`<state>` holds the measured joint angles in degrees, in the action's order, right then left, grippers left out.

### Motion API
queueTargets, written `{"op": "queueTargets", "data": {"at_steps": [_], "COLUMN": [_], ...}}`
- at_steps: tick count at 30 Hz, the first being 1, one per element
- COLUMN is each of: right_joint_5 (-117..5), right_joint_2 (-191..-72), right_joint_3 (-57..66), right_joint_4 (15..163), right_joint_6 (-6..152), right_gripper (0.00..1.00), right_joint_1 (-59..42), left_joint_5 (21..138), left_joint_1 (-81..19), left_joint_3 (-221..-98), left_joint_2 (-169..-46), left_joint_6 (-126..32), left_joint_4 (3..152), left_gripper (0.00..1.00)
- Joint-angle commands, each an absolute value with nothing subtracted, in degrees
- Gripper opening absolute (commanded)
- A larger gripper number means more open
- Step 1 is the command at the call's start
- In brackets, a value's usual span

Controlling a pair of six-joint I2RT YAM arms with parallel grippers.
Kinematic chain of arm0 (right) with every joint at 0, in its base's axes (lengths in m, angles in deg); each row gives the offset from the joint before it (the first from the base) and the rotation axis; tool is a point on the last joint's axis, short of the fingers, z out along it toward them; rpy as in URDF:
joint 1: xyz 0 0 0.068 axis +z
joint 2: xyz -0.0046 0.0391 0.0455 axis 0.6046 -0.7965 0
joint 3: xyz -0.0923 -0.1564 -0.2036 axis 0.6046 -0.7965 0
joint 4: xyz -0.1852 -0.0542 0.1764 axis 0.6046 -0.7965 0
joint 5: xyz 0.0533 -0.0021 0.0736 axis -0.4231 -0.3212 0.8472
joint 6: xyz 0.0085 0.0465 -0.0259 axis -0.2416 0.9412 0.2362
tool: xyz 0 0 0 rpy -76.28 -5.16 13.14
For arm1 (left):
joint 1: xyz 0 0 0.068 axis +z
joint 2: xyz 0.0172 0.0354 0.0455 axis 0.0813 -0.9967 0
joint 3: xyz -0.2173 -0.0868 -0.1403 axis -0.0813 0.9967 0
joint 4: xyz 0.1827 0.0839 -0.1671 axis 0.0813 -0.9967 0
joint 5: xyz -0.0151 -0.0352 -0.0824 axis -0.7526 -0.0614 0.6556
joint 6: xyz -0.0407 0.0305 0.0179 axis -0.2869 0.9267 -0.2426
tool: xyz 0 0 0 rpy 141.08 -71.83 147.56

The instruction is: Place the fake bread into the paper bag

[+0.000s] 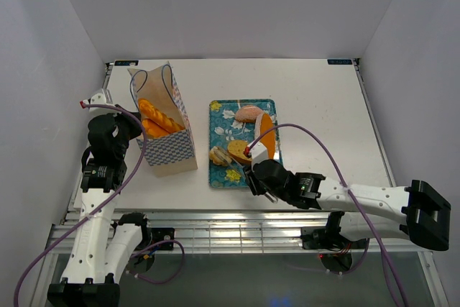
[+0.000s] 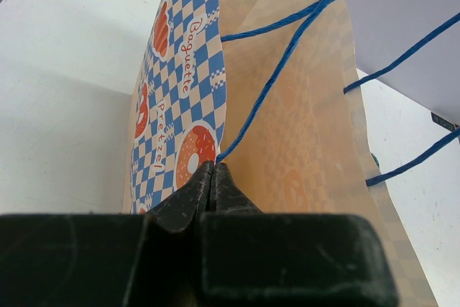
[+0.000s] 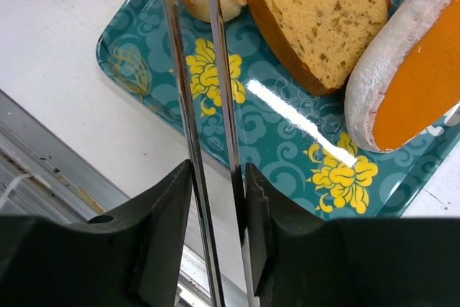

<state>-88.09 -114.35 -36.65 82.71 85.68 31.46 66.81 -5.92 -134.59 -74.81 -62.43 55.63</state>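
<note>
- Overhead, the paper bag (image 1: pixel 172 150) stands on the left part of the table (image 1: pixel 309 98). Two long orange loaves of fake bread (image 1: pixel 159 114) lie in its open mouth. Neither wrist view shows them.
- Just right of the bag lies a teal flowered tray (image 1: pixel 219 177) with the other bread. A pinkish roll (image 1: pixel 249 113) sits at the far end and a long orange-faced loaf (image 1: pixel 267 134) along the right side. A cut slice (image 1: pixel 238 150) and a pale roll (image 1: pixel 218 154) are nearer the arms.
- Left claw (image 2: pixel 213 177): from above it only appears to meet the bag's left edge. The left wrist view shows its jaws pressed together on the bag's rim, where a blue cord handle (image 2: pixel 287 62) comes down. That view alone shows the checked panel's printing: "Baguette", "Pretzel" and a doughnut.
- Right claw (image 3: pixel 215 177): from above it sits at the tray's near edge, pointing across it. The right wrist view shows its jaws closing on metal tongs (image 3: pixel 223 70), one finger against each blade.
- The blades run over the tray's near corner and leave the top of the right wrist view beside the pale roll. Whether the tips touch any bread cannot be told.
</note>
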Motion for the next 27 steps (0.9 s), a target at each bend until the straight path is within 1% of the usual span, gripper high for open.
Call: {"op": "queueTargets", "data": {"at_steps": [1, 5, 7, 14, 18, 24, 25, 27], "right_joint_5": [-88.1, -89.1, -89.8, -90.9, -88.7, -85.2, -84.8, -81.7], "right_joint_2": [-113.8, -113.2, -112.8, -111.1, -110.6, -110.4, -110.1, -109.4], "right_joint_3": [-33.6, -33.3, -33.4, -32.9, -31.1, -27.6, -27.5, -27.5], "right_joint_4": [83.6, 83.0, 82.7, 83.1, 85.1, 86.2, 87.0, 87.9], "right_joint_6": [85.6, 85.6, 85.6, 86.2, 86.5, 87.6, 88.1, 90.1], "right_gripper": [0.38, 0.36, 0.31, 0.22, 0.16, 0.1, 0.08, 0.08], "right_joint_1": [31.6, 31.6, 31.5, 31.5, 31.4, 30.7, 30.2, 28.7], "left_joint_5": [67.2, 67.0, 67.1, 67.2, 67.1, 66.9, 66.9, 66.9], "left_joint_1": [-6.1, -6.1, -6.1, -6.1, -6.1, -6.1, -6.0, -6.1], "left_joint_3": [-134.6, -134.5, -134.5, -134.5, -134.5, -134.5, -134.6, -134.5], "left_joint_2": [-75.0, -74.8, -74.8, -74.6, -74.6, -74.3, -74.2, -74.1], "left_joint_6": [-61.9, -61.9, -61.9, -61.9, -61.9, -61.9, -61.9, -61.9], "left_joint_4": [55.0, 55.0, 55.0, 55.0, 55.0, 55.0, 55.0, 55.0], "left_gripper": [0.09, 0.09, 0.09, 0.09, 0.09, 0.09, 0.09, 0.09]}}
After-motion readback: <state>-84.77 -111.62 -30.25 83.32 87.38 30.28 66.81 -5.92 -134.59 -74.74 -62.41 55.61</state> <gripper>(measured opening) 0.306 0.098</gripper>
